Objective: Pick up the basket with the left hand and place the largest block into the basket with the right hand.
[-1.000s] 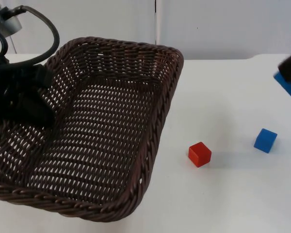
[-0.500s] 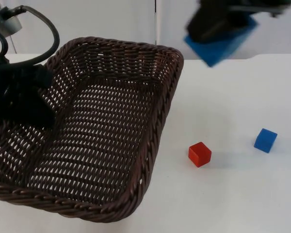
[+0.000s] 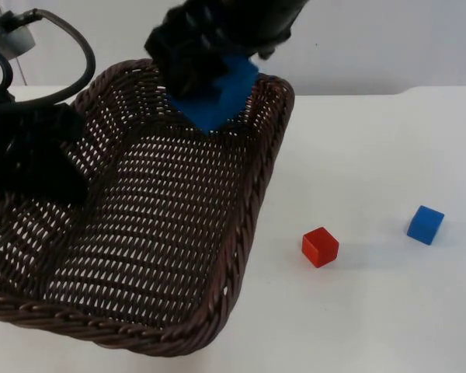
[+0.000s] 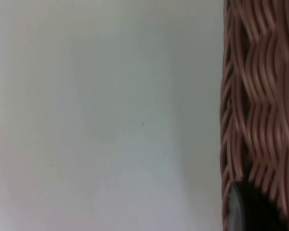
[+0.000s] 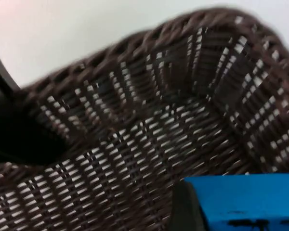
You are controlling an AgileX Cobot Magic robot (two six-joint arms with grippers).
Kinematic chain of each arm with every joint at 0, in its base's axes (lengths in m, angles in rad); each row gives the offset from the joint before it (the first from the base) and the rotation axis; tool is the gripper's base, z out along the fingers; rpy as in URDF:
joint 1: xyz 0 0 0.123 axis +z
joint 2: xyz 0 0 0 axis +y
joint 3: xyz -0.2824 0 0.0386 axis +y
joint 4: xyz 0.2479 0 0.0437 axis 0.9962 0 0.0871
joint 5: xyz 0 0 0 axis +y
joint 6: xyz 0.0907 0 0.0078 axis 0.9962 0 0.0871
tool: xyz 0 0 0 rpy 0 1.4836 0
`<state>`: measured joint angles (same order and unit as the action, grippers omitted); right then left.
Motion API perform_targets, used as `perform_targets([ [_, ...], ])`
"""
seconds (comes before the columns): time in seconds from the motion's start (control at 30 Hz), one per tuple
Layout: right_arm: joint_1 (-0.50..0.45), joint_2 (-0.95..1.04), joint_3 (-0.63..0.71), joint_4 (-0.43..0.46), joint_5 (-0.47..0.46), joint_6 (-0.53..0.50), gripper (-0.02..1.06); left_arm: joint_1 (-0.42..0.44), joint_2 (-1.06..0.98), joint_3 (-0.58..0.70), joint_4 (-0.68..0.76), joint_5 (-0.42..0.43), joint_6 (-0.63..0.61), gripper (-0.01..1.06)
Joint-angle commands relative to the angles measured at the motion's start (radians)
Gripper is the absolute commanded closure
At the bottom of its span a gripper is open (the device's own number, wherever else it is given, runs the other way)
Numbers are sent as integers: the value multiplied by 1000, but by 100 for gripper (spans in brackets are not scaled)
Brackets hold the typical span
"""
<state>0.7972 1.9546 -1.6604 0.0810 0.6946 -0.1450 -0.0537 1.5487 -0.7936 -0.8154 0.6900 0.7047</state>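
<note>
Right gripper [image 3: 210, 81] is gripping the big block [image 3: 215, 95] over the basket [image 3: 248, 210] at 12 o'clock; left gripper [image 3: 43, 159] is clamping its 9 o'clock rim. Red cube [image 3: 320, 246] and blue cube [image 3: 425, 224] are sitting at 3 o'clock.

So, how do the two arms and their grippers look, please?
Both arms are matte black and blocky. The left gripper is a dark, angular mass; one of its fingertips looks rounded and black. The right gripper is equally black, with a broad, flat finger. No markings can be made out.
</note>
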Motion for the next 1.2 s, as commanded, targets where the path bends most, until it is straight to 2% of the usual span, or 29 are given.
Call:
perform_targets([
  [0.0, 6, 10, -10, 9, 1, -6, 97, -5, -14, 2, -38, 11, -3, 105],
  [0.03, 6, 17, -10, 9, 1, -6, 91, -5, -14, 2, -38, 11, -3, 105],
  [0.07, 6, 17, -10, 9, 1, -6, 91, -5, -14, 2, -38, 11, -3, 105],
  [0.1, 6, 19, -10, 9, 1, -6, 83, -5, -14, 2, -38, 11, -3, 105],
  [0.13, 6, 23, -10, 9, 4, -6, 70, -5, -14, 2, -41, 11, -3, 105],
  [0.17, 6, 26, -10, 11, 6, -6, 65, -5, -14, 2, -41, 11, -3, 105],
  [0.23, 6, 26, -10, 7, 17, -6, 42, -5, -14, 2, -41, 11, -3, 105],
  [0.27, 6, 26, -10, 7, 17, -6, 42, -5, -14, 2, -41, 11, -3, 105],
  [0.37, 6, 22, -10, 0, 39, -6, 27, -5, -14, 2, -41, 11, -3, 105],
  [0.7, 4, -57, -2, -23, 163, 3, 26, -5, -14, 2, -37, 11, -3, 105],
  [0.9, 4, -162, 77, -29, 127, 22, 26, -5, -14, 2, -37, 11, -3, 105],
  [1.17, 4, -409, 320, -35, 44, 22, 26, -5, -14, 2, -35, 11, -3, 105],
])
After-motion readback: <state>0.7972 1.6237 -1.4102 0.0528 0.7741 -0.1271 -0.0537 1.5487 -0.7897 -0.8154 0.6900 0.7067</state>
